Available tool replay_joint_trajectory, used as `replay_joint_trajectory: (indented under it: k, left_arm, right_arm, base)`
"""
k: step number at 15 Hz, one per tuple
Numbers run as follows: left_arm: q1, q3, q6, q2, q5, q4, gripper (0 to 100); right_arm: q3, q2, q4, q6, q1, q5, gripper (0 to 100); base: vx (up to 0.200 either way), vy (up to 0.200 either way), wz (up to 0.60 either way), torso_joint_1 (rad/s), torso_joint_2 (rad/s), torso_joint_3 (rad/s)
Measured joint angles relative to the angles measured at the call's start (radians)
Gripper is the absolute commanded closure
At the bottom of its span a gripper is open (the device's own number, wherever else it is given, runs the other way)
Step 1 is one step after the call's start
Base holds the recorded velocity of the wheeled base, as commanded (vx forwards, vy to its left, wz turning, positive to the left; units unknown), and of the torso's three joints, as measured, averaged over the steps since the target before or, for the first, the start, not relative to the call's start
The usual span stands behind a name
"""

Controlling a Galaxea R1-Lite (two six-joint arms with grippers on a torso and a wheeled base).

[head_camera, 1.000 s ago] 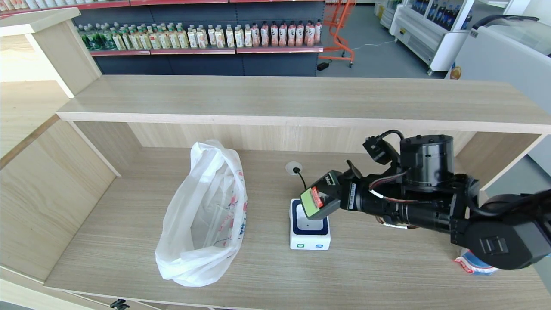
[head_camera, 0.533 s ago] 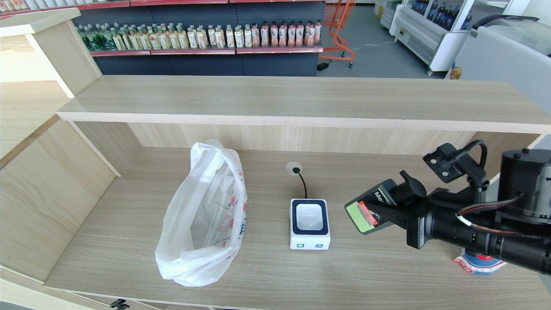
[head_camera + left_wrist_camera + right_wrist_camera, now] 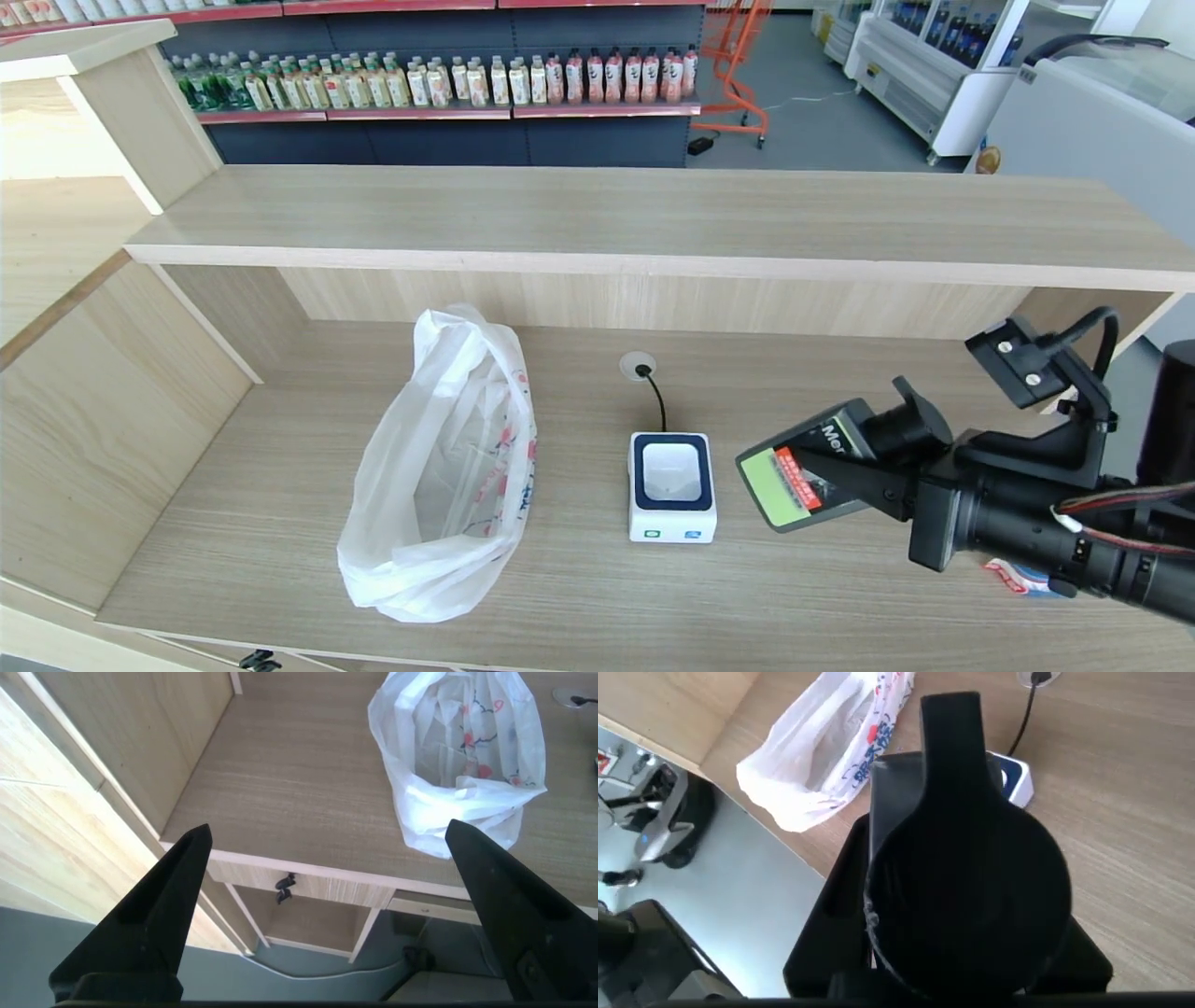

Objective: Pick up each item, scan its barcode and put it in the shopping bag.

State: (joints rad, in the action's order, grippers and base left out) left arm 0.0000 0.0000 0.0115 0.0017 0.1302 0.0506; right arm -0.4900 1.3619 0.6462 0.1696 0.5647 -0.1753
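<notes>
Compared with one second earlier, the box [image 3: 794, 471] no longer hangs over the scanner [image 3: 672, 485]. It now sits in the air to the scanner's right, clear of it, and slightly farther left than half a second earlier. Bag [image 3: 439, 476] and scanner hold their places.

Right arm [image 3: 1036, 532]: enters from the robot's right. The forearm is nearly level above the surface [image 3: 840, 607] and the wrist is directed toward the robot's left. Right jaws pinch the box by its rear half, with fingers [image 3: 920, 415] on opposite faces.

Box: dark, oblong. The long axis runs roughly level, in line with the forearm. The end face with the green and red label points toward the robot's left and slightly toward the robot. No part of the box touches the surface. In the right wrist view the scanner [image 3: 1018, 779] and bag [image 3: 831, 756] lie beyond the jaws.

Left jaws: spread wide, fingers [image 3: 140, 924] well apart, holding nothing. They hang off the near edge of the surface, on the near side of the bag [image 3: 458, 756].

Bag: white plastic, mouth open, on the surface left of the scanner and apart from it.

Scanner: white, dark-rimmed window facing up. Its cable [image 3: 653, 397] runs back to a grommet [image 3: 638, 364].

Packet [image 3: 1018, 577]: red, white and blue, on the surface, partly hidden under the right arm.
</notes>
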Motion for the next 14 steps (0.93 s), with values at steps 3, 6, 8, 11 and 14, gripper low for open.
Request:
replay_joint_trajectory:
  k: [3,6,8,11,14]
  left_arm:
    - [-0.001,0.000,-0.001,0.000,0.000,0.000,0]
    - [0.000,0.000,-0.003,0.000,0.000,0.000,0]
    - [-0.001,0.000,-0.003,0.000,0.000,0.000,0]
    - [0.000,0.000,-0.002,0.000,0.000,0.000,0]
    - [0.000,0.000,-0.003,0.000,0.000,0.000,0]
  right_arm:
    - [-0.017,-0.004,-0.002,0.096,0.060,0.002,100]
    - [-0.023,0.014,-0.010,0.122,0.078,0.001,100]
    - [-0.038,0.060,-0.011,0.160,0.081,0.004,100]
    - [-0.062,0.146,-0.009,0.182,0.079,0.010,100]
    - [-0.092,0.229,-0.007,0.183,0.080,0.009,100]
  base:
    - [0.000,0.200,0.00,0.012,0.01,-0.001]
    - [0.000,0.067,0.00,-0.006,0.00,0.002]
    - [0.000,0.000,0.00,0.000,0.00,0.000]
    - [0.000,0.000,0.00,0.000,0.00,0.000]
    - [0.000,0.000,0.00,0.000,0.00,0.000]
